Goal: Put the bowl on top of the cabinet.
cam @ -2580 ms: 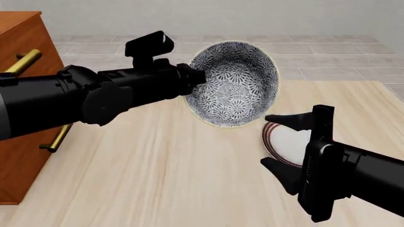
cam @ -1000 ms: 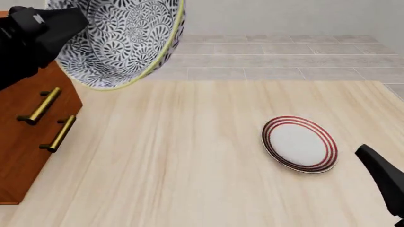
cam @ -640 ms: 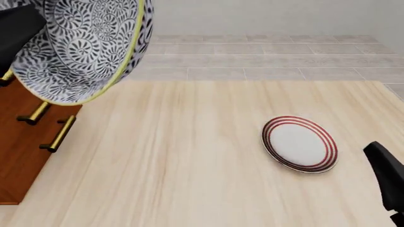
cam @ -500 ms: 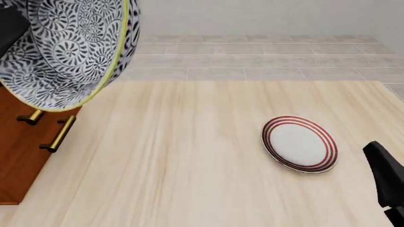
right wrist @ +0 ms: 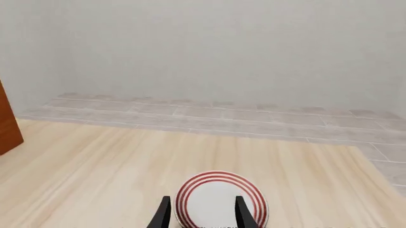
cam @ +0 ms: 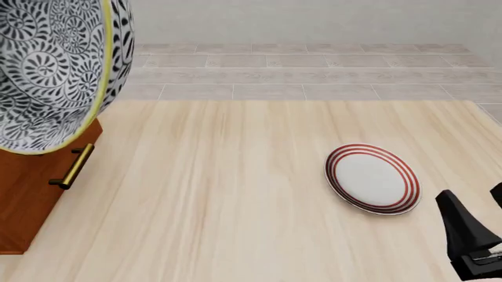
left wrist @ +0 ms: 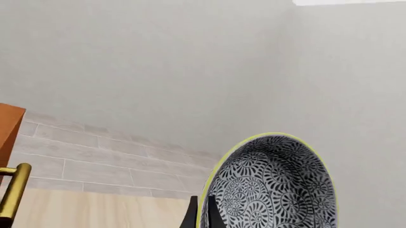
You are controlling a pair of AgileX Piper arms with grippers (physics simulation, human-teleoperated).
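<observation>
The bowl [cam: 55, 70], white with dark floral swirls and a yellow-green rim, hangs tilted on its side at the front view's upper left. It is above and in front of the reddish-brown cabinet [cam: 27, 188] and hides the cabinet's top. In the left wrist view my left gripper [left wrist: 201, 217] is shut on the rim of the bowl [left wrist: 269, 185], one finger inside and one outside. The left arm does not show in the front view. My right gripper [right wrist: 203, 211] is open and empty, low at the table's near right, with a dark finger [cam: 462, 232] showing there.
A flat white plate with red rings [cam: 372, 178] lies on the light wooden table [cam: 235, 205], just beyond the right gripper. A brass bar handle [cam: 72, 167] sticks out of the cabinet's front below the bowl. Tiled floor and a pale wall lie behind the table.
The bowl has swung further left and nearer the camera, now covering more of the cabinet and one handle. The left arm has left the front view. The right gripper shifted slightly.
</observation>
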